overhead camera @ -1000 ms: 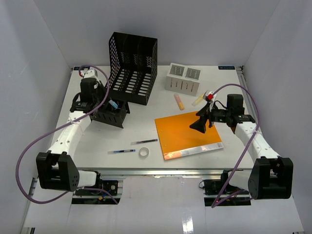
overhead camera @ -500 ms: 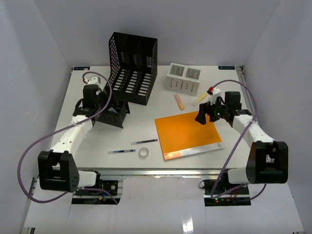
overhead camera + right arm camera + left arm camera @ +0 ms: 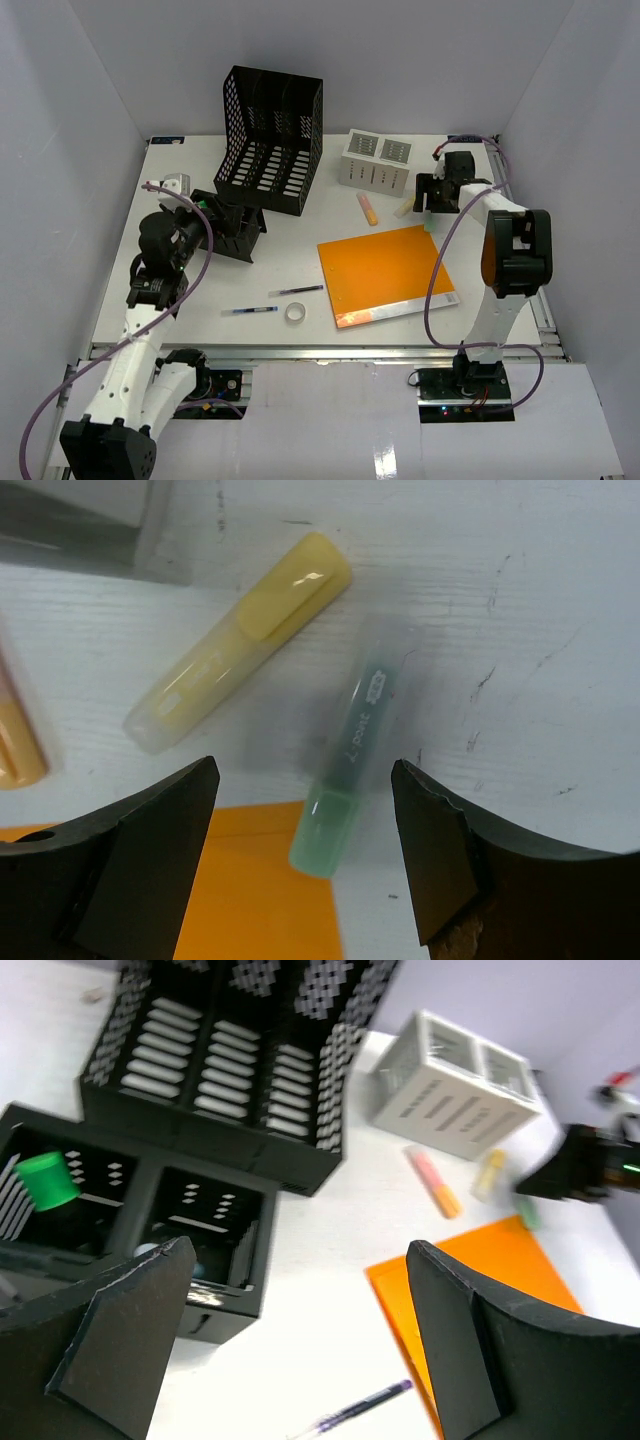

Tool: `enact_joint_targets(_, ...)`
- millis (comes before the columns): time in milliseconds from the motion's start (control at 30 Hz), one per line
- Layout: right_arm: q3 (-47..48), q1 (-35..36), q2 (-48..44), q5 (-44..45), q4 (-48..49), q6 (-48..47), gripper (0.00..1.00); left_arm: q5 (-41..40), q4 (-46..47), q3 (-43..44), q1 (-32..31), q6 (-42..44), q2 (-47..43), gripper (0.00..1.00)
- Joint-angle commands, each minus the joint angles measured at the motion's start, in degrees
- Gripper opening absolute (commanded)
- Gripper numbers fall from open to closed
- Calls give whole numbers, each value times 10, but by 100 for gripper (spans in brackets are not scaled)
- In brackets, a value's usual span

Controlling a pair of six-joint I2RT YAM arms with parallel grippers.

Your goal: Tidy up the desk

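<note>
The right gripper (image 3: 300,810) hangs open, empty, astride the green highlighter (image 3: 350,750) on the desk (image 3: 520,630) spread beneath both arms. Best to drop straight and pinch mid-barrel (the yellow highlighter (image 3: 240,640) lies close). The left gripper (image 3: 300,1300) gapes wide, empty.

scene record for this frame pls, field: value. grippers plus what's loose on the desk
left gripper: open, empty, near the black mesh pen holder
right gripper: open, jaws straddling the translucent green highlighter, not touching it
beside it: pale yellow highlighter, lying flat
loose on white desk: orange highlighter, black pen, blue pen, clear tape roll, flat orange notebook
containers: black mesh file rack, white slotted organizer box
in pen holder: green-capped item, one compartment
</note>
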Motion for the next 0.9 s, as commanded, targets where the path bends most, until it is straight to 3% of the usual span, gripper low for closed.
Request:
enact_joint_targets(0,35,6,32,71,-19,11,76,112,43,-27,2,-10,-29,98)
enact_joint_targets(133,23,9,40,87,-13,7,71,191,83,-45,2,-43,-26,98)
enact_joint_targets(400,-1,8,43,84,-7,0,45,247,169,-88,-8,-158,-14,98)
enact_joint_targets(700,-26,-12,4,45,-2,-6,21,190,238,-90,-133,-222,47,98)
enact_joint_targets(867,-81,-23,-89,-74,15,-54,11,151,285,-76,-194,-267,123,98)
